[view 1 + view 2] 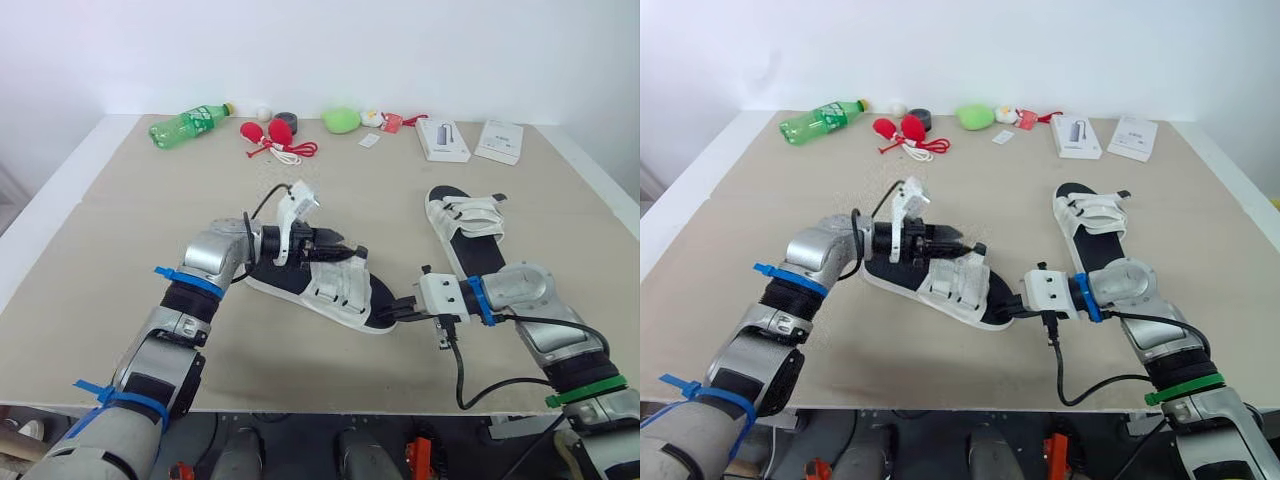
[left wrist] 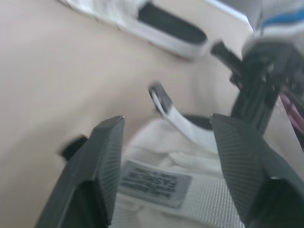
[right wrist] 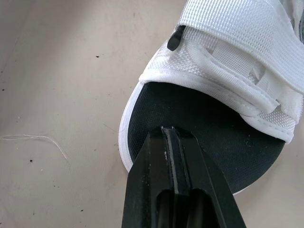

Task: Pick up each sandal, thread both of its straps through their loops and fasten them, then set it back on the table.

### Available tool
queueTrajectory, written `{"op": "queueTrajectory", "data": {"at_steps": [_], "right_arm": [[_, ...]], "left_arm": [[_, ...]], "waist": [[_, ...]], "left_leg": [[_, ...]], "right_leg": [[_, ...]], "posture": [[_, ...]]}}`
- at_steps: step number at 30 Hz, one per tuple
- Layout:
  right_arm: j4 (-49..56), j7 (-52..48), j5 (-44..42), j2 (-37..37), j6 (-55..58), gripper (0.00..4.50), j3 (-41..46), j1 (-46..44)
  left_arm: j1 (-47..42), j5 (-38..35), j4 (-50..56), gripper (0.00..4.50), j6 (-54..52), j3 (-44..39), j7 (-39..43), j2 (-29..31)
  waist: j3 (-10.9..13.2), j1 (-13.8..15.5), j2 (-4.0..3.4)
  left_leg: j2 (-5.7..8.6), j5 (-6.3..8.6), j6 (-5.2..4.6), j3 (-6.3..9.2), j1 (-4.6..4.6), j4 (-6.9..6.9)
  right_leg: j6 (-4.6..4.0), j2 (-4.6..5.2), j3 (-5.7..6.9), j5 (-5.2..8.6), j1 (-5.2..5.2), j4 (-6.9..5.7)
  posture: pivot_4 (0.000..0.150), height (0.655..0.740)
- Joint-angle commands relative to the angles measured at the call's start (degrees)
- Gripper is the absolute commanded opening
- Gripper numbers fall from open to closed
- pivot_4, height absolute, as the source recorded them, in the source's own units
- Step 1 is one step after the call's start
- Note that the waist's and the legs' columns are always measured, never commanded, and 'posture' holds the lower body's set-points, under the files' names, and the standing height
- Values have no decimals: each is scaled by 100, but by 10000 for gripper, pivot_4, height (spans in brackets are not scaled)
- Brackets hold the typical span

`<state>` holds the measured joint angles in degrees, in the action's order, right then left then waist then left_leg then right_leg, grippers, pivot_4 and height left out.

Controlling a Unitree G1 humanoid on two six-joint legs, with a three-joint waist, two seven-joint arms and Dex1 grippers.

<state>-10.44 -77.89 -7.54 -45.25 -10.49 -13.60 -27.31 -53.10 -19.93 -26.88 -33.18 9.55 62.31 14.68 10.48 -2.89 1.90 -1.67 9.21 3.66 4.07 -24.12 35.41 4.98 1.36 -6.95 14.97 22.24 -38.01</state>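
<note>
A white sandal with a black insole (image 1: 320,288) lies across the middle of the table. Its toe points toward my right arm. My left gripper (image 1: 350,254) is open above its straps; in the left wrist view the fingers (image 2: 102,156) straddle a white strap with a sewn label (image 2: 154,183), and a dark-tipped strap end sticks up just beyond. My right gripper (image 3: 172,133) is shut, its tips resting on the black toe of the insole (image 3: 204,128), holding nothing. The second sandal (image 1: 466,228) lies flat to the right, farther back.
Along the far edge stand a green bottle (image 1: 190,124), red items with a white cord (image 1: 272,135), a black roll (image 1: 286,121), a green lump (image 1: 341,120) and two white boxes (image 1: 442,138) (image 1: 499,140). The table's front edge (image 1: 300,400) is close under my arms.
</note>
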Motion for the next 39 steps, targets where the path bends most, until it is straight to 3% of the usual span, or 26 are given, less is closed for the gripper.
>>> {"op": "queueTrajectory", "data": {"at_steps": [1,4,5,8,9,13,18,23,39], "right_arm": [[-241,-36,414,-145,77,0,-218,221],[-266,-30,434,-110,51,0,-252,222],[-283,-30,452,-95,31,0,-274,200],[-314,-30,472,-63,14,0,-300,147],[-318,-28,473,-59,12,0,-300,139],[-309,-9,478,-59,14,0,-296,143],[-259,8,466,-83,42,0,-278,187],[-260,33,469,-118,63,0,-248,205],[-299,59,496,-55,66,0,-272,159]], "left_arm": [[171,-324,752,27367,489,-432,91,0],[385,-537,1187,27367,732,-450,441,-30],[438,-464,1220,25308,820,-360,456,-50],[485,-348,1168,16808,912,-210,464,-90],[461,-263,1081,9655,988,-151,452,-104],[273,220,537,993,1393,41,34,-270],[93,374,9,993,1340,119,-104,-515],[-162,429,-381,993,962,329,267,-560],[-994,1257,-1925,993,255,388,-451,-592]], "waist": [[0,4,0],[0,5,0],[0,7,0],[0,5,0],[0,4,0],[0,6,0],[0,3,1],[0,-2,1],[0,-4,2]], "left_leg": [[0,0,0,0,0,0],[0,0,0,0,0,1],[0,0,0,0,1,0],[0,0,0,0,1,1],[0,0,0,0,2,2],[0,0,0,0,3,3],[1,0,0,0,2,3],[1,0,0,0,1,2],[3,1,1,1,0,2]], "right_leg": [[0,0,0,0,0,0],[0,0,0,0,0,0],[0,1,-1,0,0,1],[0,1,0,0,-2,1],[0,0,0,-1,-2,1],[1,0,-1,-1,-3,1],[1,0,0,-1,-1,1],[1,0,0,0,0,2],[4,0,1,1,1,3]], "posture": [[1500,7400],[1500,7400],[1500,7400],[1500,7400],[1500,7400],[1500,7400],[1500,7400],[1500,7400],[1500,7400]]}}
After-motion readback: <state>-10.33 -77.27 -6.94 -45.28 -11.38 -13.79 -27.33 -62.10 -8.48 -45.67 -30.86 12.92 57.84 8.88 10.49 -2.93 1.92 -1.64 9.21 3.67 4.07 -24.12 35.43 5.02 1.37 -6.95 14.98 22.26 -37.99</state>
